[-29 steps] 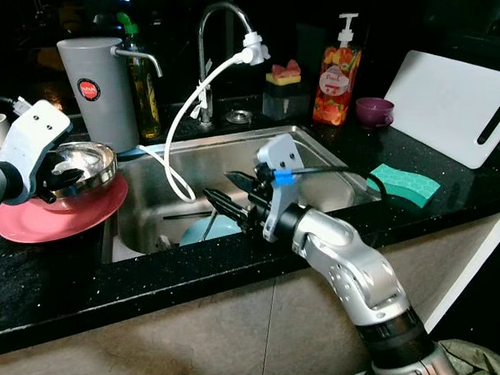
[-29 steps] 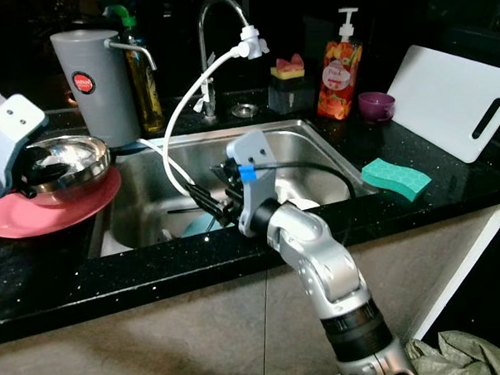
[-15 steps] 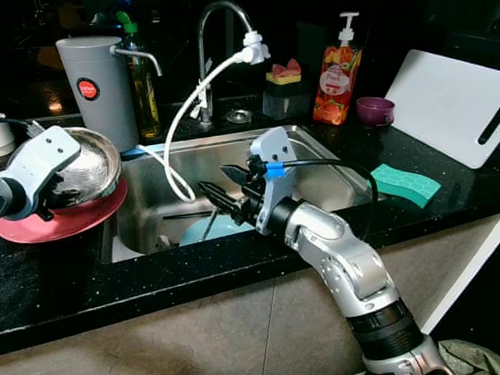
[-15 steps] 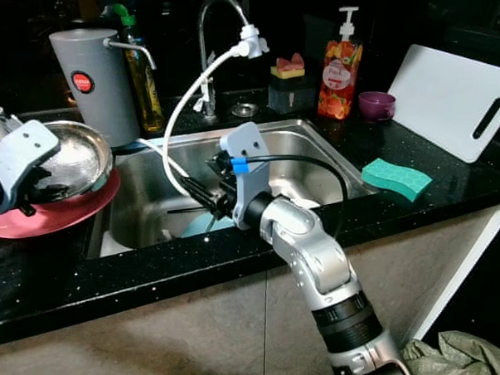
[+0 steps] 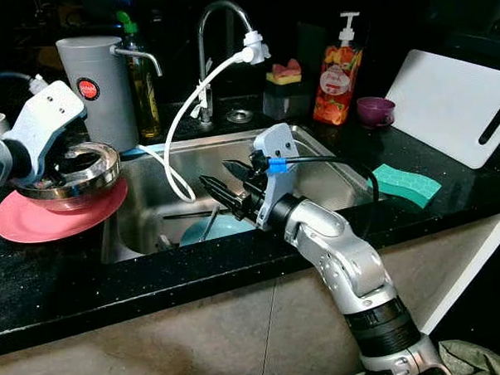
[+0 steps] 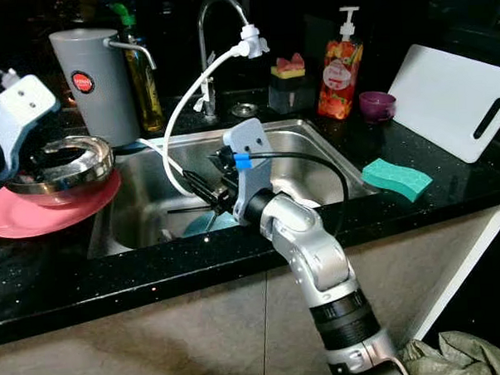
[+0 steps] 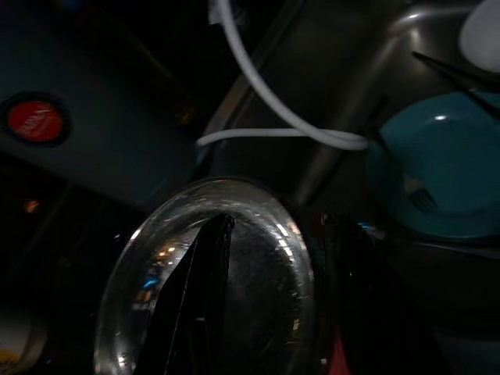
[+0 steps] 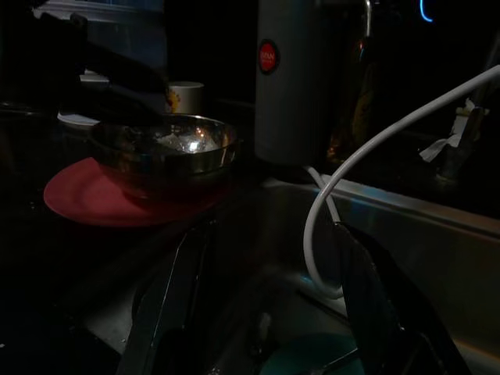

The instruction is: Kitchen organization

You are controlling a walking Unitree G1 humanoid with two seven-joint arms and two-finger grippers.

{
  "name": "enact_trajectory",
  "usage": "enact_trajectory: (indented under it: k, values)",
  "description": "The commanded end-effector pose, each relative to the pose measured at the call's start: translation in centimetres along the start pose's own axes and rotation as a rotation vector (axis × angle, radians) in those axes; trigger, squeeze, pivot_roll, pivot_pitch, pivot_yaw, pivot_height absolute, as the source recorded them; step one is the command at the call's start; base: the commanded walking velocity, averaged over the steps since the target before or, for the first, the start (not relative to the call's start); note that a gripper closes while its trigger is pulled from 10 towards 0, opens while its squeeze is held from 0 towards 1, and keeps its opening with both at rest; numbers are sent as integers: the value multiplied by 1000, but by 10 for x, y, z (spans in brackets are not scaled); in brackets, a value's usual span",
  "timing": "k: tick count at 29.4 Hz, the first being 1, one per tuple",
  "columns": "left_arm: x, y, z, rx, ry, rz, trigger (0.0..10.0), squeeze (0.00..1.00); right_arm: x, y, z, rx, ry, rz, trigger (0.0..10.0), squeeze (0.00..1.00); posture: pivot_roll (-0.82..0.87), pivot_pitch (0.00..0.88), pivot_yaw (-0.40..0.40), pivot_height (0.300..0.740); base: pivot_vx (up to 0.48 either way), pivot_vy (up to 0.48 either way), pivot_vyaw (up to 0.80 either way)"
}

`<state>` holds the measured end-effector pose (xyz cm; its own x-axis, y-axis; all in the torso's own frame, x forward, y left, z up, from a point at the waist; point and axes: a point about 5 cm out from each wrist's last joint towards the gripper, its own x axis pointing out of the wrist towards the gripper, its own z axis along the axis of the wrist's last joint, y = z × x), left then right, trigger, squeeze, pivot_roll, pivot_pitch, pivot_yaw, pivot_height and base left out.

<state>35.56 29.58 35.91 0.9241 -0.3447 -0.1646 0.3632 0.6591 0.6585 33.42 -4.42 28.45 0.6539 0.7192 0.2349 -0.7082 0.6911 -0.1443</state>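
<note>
The left claw (image 5: 66, 166) grips the near rim of the steel bowl (image 5: 71, 166), one finger (image 7: 195, 289) lying inside the bowl and the other outside the wall, so it is pinching the rim; the bowl sits level over the pink plate (image 5: 36, 222) on the black tabletop (image 5: 55, 287) to the left of the sink (image 5: 315, 164), and I cannot tell whether it rests on the plate or hangs just above it. The right claw (image 5: 225, 184) hovers over the basin with its two fingers spread and nothing between them, pointing toward the bowl side. Below it, in the sink, lies a teal plate (image 5: 214, 230) with a fork (image 7: 418, 195) on it, and the white hose (image 5: 177, 124) from the faucet (image 5: 218, 23) loops down into the basin. Judged from this, the tidying is at an early-to-middle stage: the bowl and pink plate are stacked out on the tabletop, while the teal plate and cutlery are not yet out of the sink. The bowl is polished, shallow and round, mirror-bright inside with reflections, apparently empty; its thin slick rim probably needs a firm pinch. Farther out stand a grey canister (image 5: 96, 86), a soap bottle (image 5: 335, 72), a green sponge (image 5: 403, 183) and a white cutting board (image 5: 454, 104).
</note>
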Motion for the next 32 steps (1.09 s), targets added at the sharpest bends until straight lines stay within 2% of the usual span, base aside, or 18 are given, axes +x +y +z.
enact_trajectory:
  k: [1,2,4,7,11,15,20,21,22,23,24,30,32]
  values:
    - [-2,0,-8,-1,40,-16,10000,0,1,-1,1,-6,-7,-4,10000,0,81,81,-13,740,0,0,0]
    - [-2,0,-8,-1,40,-16,10000,0,1,-1,1,-6,-7,-4,10000,0,81,81,-13,740,0,0,0]
    - [0,-5,-23,-49,76,-21,10000,0,1,0,1,-5,-14,-6,10000,0,78,81,-12,740,0,0,0]
    - [1,-8,-33,-82,108,-19,10000,0,0,0,2,-5,-18,-6,10000,0,78,81,-12,740,0,0,0]
    - [1,-10,-40,-87,135,-15,10000,0,-1,-1,1,-6,-19,-7,10000,0,78,81,-12,740,0,0,0]
    - [0,-18,-63,-127,212,-17,10000,0,0,-1,1,-5,-21,-8,10000,0,77,81,-12,740,0,0,0]
    - [-1,-20,-72,-95,258,4,10000,0,0,0,1,-4,-24,-6,10000,0,76,81,-15,740,0,0,0]
    - [-1,-21,-74,-74,272,9,8549,0,0,0,1,-4,-24,-5,10000,0,76,81,-15,740,0,0,0]
    - [-1,-21,-74,-74,272,9,8549,0,0,0,1,-4,-24,-5,10000,0,76,81,-15,740,0,0,0]
    - [0,-21,-75,-49,281,17,4980,0,0,0,2,-4,-25,-4,10000,0,75,81,-17,740,0,0,0]
    - [1,-21,-75,-25,278,36,0,0,0,0,2,-5,-26,-3,10000,0,75,81,-17,740,0,0,0]
    - [4,-17,-67,36,240,96,0,0,-1,0,2,-6,-29,-3,10000,0,71,80,-20,740,0,0,0]
    - [5,-15,-59,89,209,121,0,0,-1,0,2,-6,-29,-3,10000,0,72,79,-21,740,0,0,0]
